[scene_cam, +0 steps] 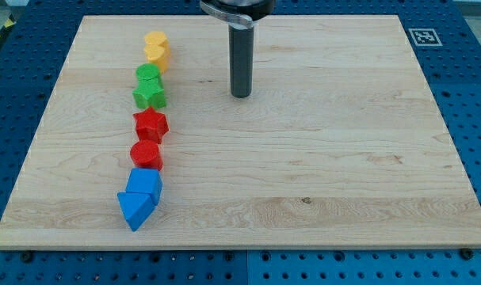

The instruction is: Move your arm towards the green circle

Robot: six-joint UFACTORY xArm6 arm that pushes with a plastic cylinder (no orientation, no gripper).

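8 small blocks stand in a loose column down the view's left side of the wooden board (303, 174). No readable writing shows; the only marking is a black-and-white square tag (421, 36) at the board's top-right corner. No containers are on the board.

From the view's top down, the column runs: yellow hexagon block, yellow heart block (156, 47), green circle (147, 74), green star block (150, 94), red star block (150, 124), red round block (145, 153), blue block (144, 184) of unclear shape, and blue triangle block (134, 210).

The green circle is a low, bright green cylinder, partly hidden behind the green star, which touches it from below; the yellow heart sits just above it.

My tip (241, 95) rests on bare board to the view's right of the column, roughly level with the green star and apart from every block. The arm ends in a plain dark rod, with no fingers to open or close.
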